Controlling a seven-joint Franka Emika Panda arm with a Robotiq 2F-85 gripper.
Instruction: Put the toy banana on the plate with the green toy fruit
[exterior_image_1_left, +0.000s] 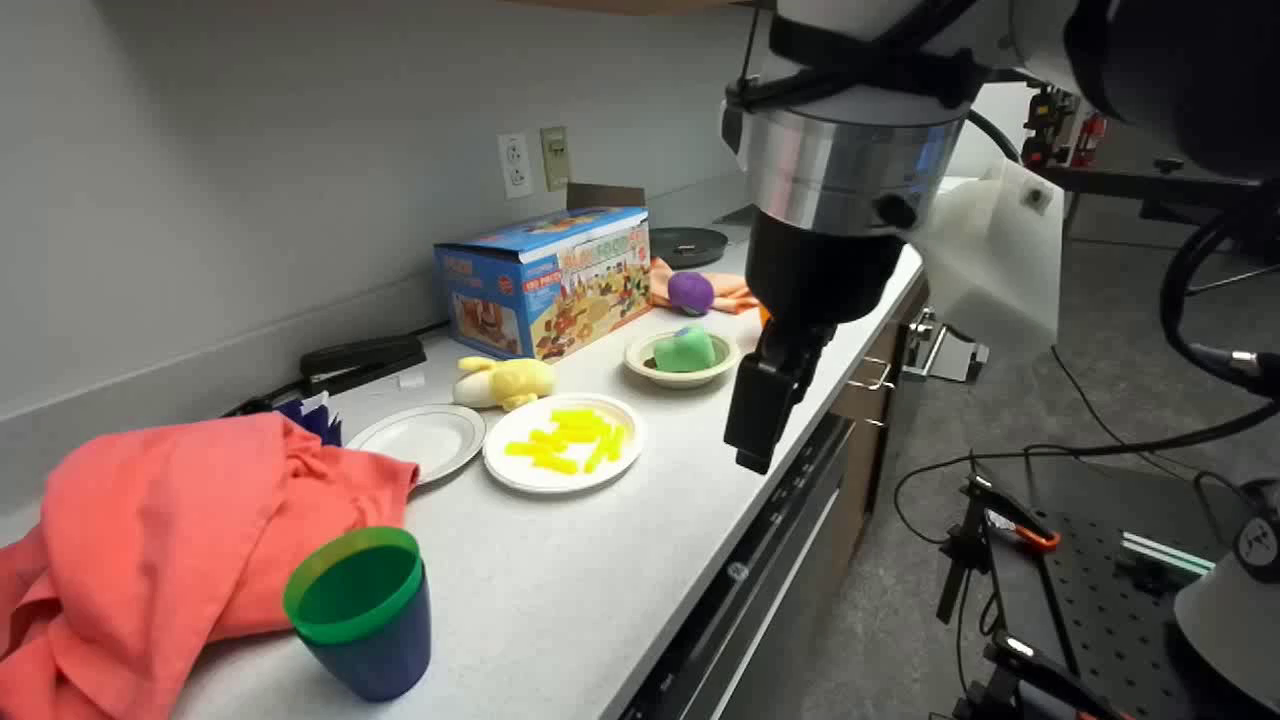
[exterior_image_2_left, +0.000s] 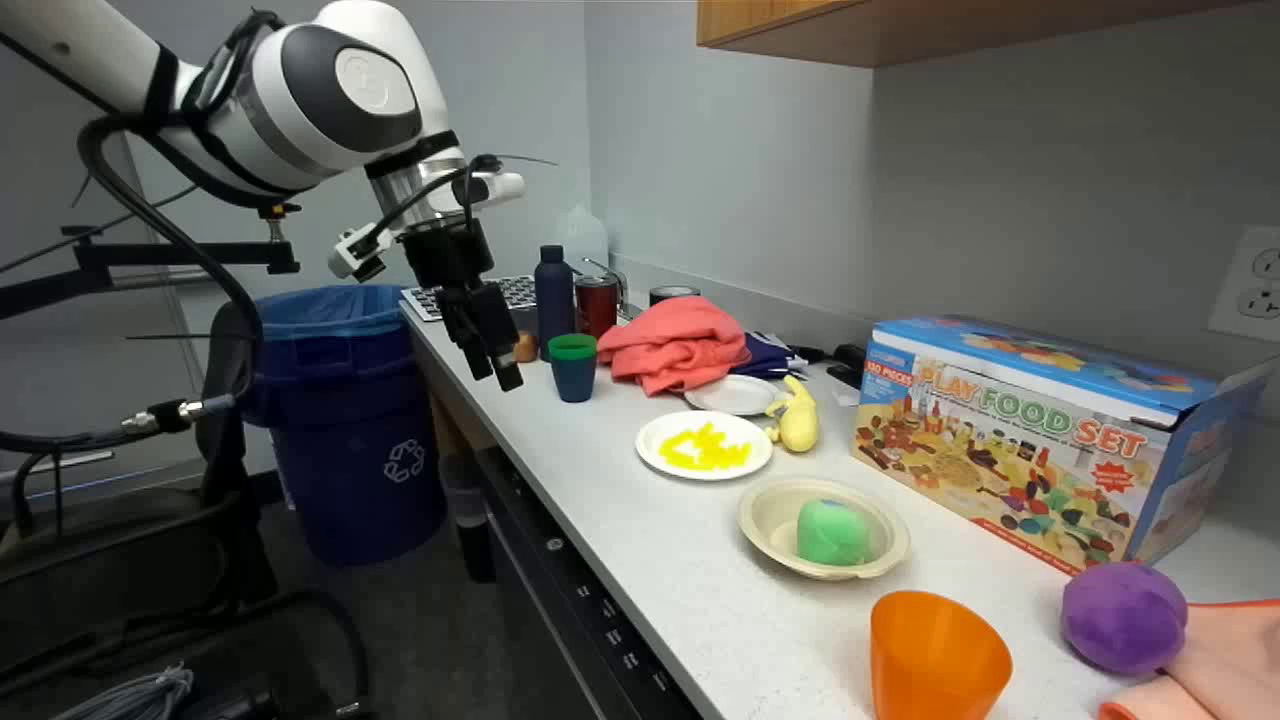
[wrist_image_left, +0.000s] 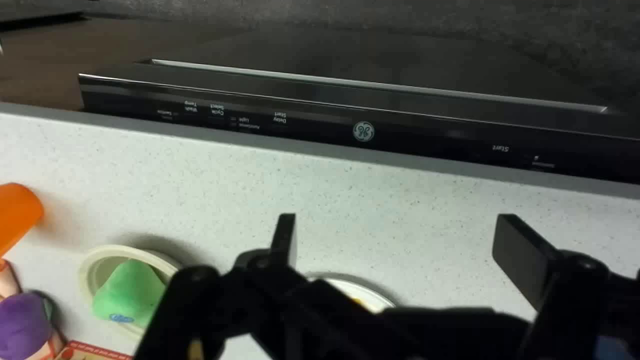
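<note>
The pincer (wrist_image_left: 397, 235) gapes, clear of one toy banana (exterior_image_2_left: 798, 424), two plates (exterior_image_2_left: 733, 394) and one green fruit (exterior_image_2_left: 832, 532) in one bowl (exterior_image_2_left: 776, 520).

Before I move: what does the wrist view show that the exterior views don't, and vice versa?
Wrist only: how wide the gripper stands open, and a readable Delay Start label on the dishwasher.
Exterior only: the coral cloth and the whole toy banana; a yellow patch in the wrist view is too slight to identify.
Shared: the cream plate with the green toy fruit, and the purple toy.
</note>
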